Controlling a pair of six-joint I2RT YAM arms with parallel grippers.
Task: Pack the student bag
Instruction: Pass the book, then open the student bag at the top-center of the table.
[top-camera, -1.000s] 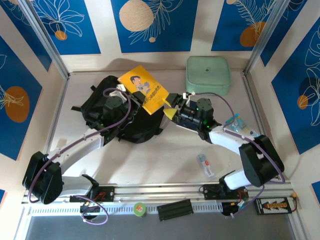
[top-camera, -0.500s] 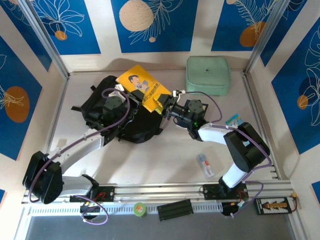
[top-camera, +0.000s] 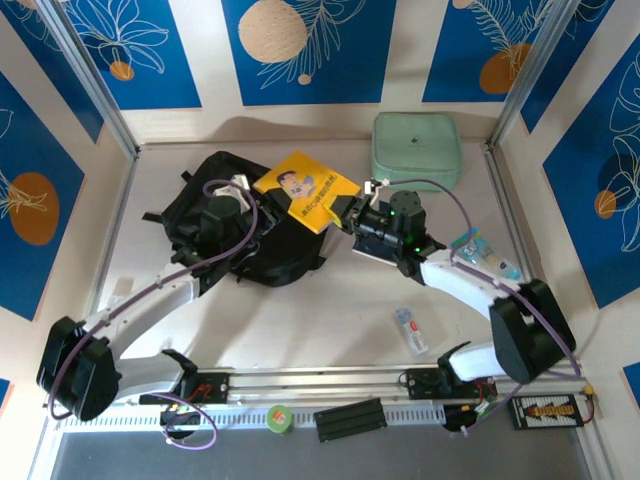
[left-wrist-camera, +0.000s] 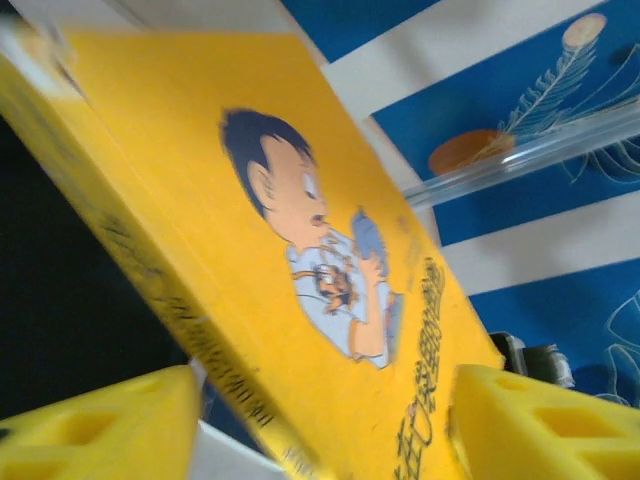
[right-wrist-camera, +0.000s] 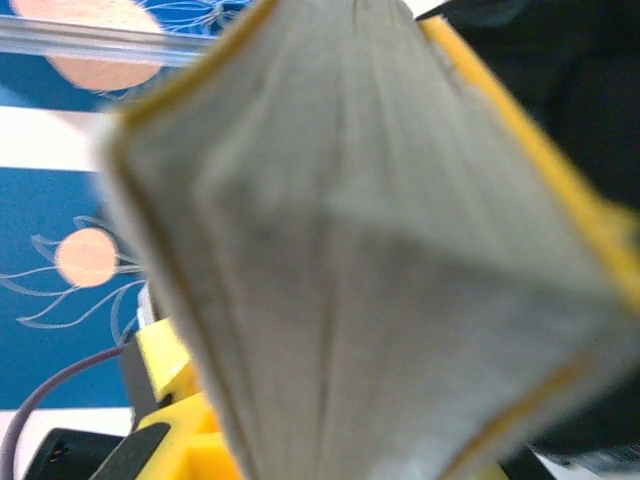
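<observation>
You are mid-way through handing the book (top-camera: 305, 190) from the left gripper to the right. It hangs tilted between the two grippers, above the bag (top-camera: 285, 250), which lies on its side under and just in front of the left gripper (left-wrist-camera: 320, 410). That gripper stands spread, a yellow finger (left-wrist-camera: 100, 425) on either side of the cover and neither pressing it. The right gripper (top-camera: 345, 207) is pinching the book's near corner, the page edges right up against its camera.

Next, I judge, you must carry the book off to the right with the right gripper, away from the bag. A one-corner grip may let it swing.

The table (top-camera: 330, 300) is pale and matt. A mint case (top-camera: 416, 150) sits beyond the right gripper, and a small packet (top-camera: 410, 330) lies well in front of it. Blue and white leaf-print walls (top-camera: 300, 45) close in three sides.
</observation>
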